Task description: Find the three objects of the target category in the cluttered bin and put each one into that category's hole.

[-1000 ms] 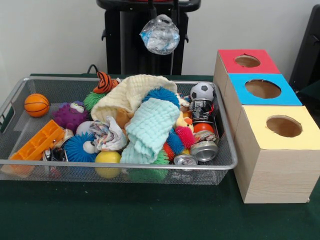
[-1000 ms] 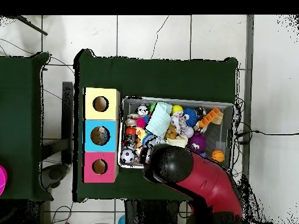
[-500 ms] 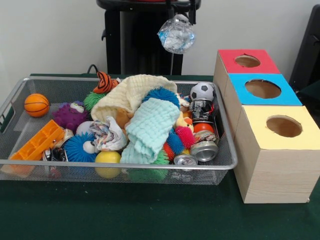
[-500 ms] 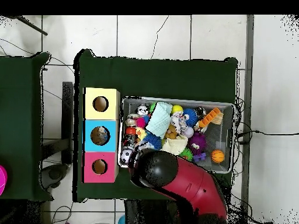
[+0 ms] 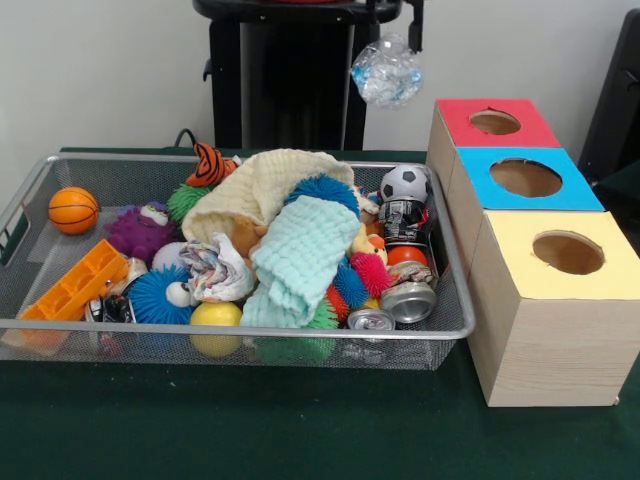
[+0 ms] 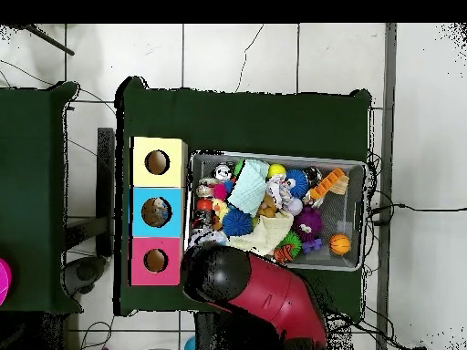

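A crumpled clear plastic piece (image 5: 387, 71) with blue specks hangs in the air at the top of the front view, behind the bin's right end and just left of the red-topped box (image 5: 490, 122). My gripper (image 5: 393, 30) is shut on its top; only the finger ends show at the picture's upper edge. In the overhead view the arm's black head (image 6: 216, 273) covers the gripper and part of the plastic, beside the red box (image 6: 155, 261). The wire bin (image 5: 30, 200) is heaped with toys, cloths and crushed cans (image 5: 408, 300).
Three boxes with round holes stand in a row right of the bin: red, blue (image 5: 525, 178), yellow (image 5: 565, 252). In the bin lie a soccer ball (image 5: 405, 182), a basketball (image 5: 73, 209), spiky balls, a mint cloth (image 5: 300, 255) and an orange tray (image 5: 70, 285).
My gripper has carried the crumpled plastic to the right in the front view, from behind the bin's middle to beside the red box. The bin's contents have not moved.
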### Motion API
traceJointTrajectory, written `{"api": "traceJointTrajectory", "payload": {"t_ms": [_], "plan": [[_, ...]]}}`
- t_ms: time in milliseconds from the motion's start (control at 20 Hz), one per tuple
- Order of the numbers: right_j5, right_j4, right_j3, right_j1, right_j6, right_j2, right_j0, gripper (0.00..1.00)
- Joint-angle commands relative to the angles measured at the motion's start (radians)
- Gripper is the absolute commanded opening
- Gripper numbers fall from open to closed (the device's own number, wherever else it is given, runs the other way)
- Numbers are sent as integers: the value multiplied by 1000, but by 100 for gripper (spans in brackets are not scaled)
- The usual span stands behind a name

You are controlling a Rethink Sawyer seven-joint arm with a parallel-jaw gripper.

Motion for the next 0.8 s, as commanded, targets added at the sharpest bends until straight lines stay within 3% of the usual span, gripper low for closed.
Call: {"api": "traceJointTrajectory", "payload": {"t_ms": [50,800], "plan": [[-106,70,102,20,300,21,39,0],[-153,158,91,66,386,41,142,0]]}}
